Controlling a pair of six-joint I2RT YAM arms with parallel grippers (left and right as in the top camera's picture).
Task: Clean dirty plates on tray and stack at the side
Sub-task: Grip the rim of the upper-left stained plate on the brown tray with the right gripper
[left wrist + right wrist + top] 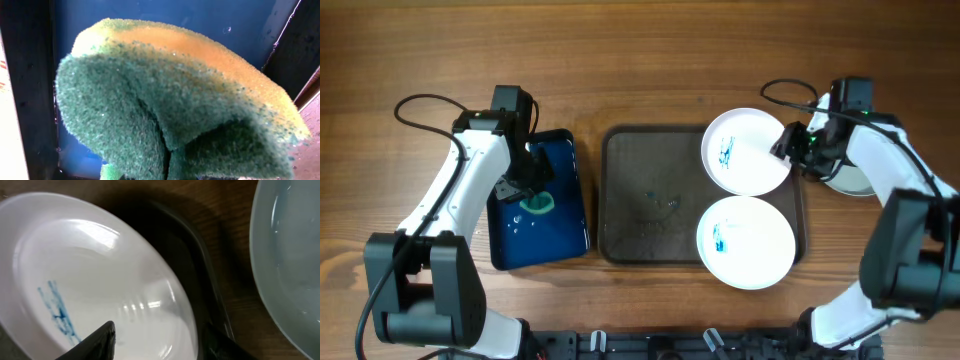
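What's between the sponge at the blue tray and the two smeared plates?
Overhead view: nothing loose. Only the blue tray's rim, a strip of table and the large tray's bare left half separate the sponge from the upper plate and lower plate.

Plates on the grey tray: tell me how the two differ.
The far plate has the right pincer straddling its rim, one finger on either side; the near plate has no pincer at it. The far plate overhangs the tray's far edge, the near plate its near edge. Both are round, white and alike in size, each with a blue smear left of centre.
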